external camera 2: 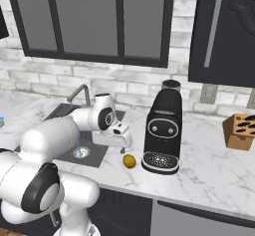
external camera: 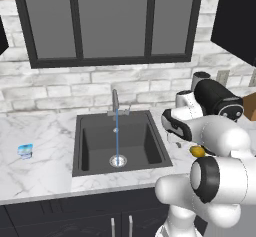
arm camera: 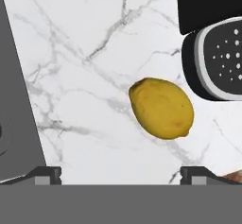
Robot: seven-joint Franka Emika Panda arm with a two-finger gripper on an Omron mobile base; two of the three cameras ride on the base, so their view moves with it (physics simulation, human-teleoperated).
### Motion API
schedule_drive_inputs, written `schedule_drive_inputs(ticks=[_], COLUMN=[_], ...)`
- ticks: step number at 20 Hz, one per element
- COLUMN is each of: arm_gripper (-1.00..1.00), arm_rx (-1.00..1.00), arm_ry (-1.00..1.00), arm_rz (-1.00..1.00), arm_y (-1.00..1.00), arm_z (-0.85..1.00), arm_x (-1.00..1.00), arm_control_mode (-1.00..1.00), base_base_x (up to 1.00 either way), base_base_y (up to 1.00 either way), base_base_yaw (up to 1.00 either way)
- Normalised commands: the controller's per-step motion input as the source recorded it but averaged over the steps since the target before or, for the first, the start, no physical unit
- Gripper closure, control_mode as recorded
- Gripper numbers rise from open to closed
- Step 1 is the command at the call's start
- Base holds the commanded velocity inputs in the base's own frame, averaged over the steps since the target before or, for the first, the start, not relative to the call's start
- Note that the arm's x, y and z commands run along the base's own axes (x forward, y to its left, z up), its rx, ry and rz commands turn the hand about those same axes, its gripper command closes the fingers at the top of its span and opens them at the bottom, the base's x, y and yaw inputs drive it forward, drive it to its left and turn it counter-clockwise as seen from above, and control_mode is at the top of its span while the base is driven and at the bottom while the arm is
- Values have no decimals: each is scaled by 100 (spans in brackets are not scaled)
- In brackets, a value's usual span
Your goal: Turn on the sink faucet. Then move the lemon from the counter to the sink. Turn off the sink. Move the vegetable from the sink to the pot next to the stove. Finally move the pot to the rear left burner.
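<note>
Near the bench [external camera 2: 209, 170] front edge, lemon [arm camera: 161, 108] between sink [external camera: 85, 146] and coffee machine [external camera 2: 162, 130], gripper [arm camera: 121, 172] spread wide above, faucet [external camera: 115, 101] running.

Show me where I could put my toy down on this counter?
Bare marble lies left of the sink, beyond the little blue-and-white cup, and between the coffee machine and the knife block. It's crowded by the lemon, under the open gripper.
</note>
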Motion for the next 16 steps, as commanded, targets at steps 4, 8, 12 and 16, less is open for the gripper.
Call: schedule_drive_inputs(ticks=[4, 8, 12, 16], arm_gripper=[-100, -100, -100, -100], arm_rx=[0, 0, 0, 0], arm_ry=[2, 1, 2, 1], arm_rz=[10, 16, 19, 22], arm_y=[-36, -28, -5, -1], arm_z=[-1, -8, -23, -22], arm_x=[2, 3, 5, 6], arm_control_mode=[-100, -100, -100, -100], base_base_x=[0, 0, 0, 0], base_base_y=[0, 0, 0, 0], base_base_yaw=[0, 0, 0, 0])
